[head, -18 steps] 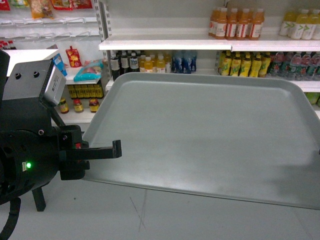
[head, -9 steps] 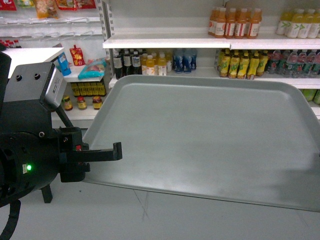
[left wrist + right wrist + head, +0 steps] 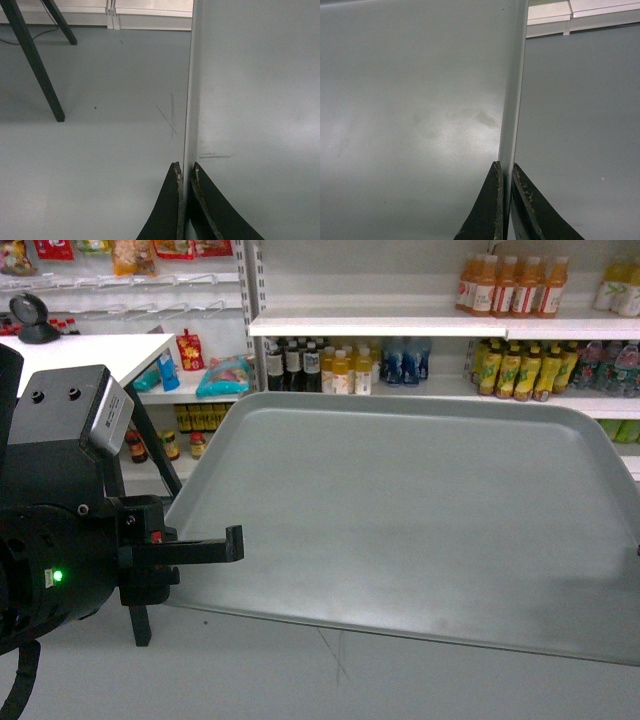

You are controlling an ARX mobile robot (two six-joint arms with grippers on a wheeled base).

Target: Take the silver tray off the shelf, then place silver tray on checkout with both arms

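The silver tray [image 3: 400, 510] hangs in the air above the grey floor, held level by its two short ends. My left gripper [image 3: 233, 545] is shut on its left rim, and the left wrist view shows both fingers pinching that rim [image 3: 185, 167] beside the tray [image 3: 250, 100]. My right gripper [image 3: 506, 167] is shut on the opposite rim of the tray [image 3: 410, 100]; it lies beyond the right edge of the head view. The shelf [image 3: 400, 325] stands behind the tray. The checkout [image 3: 80, 350], a white top on black legs, is at the far left.
Drink bottles [image 3: 510, 285] fill the shelf boards behind, and snack packs hang at the upper left. A black round object [image 3: 35, 315] sits on the checkout. Its black legs [image 3: 140, 610] [image 3: 35, 65] stand on the floor close to my left arm.
The shelves and bottles have slid to the right in the head view, and the checkout has come further into view on the left. The tray and both grips look unchanged.
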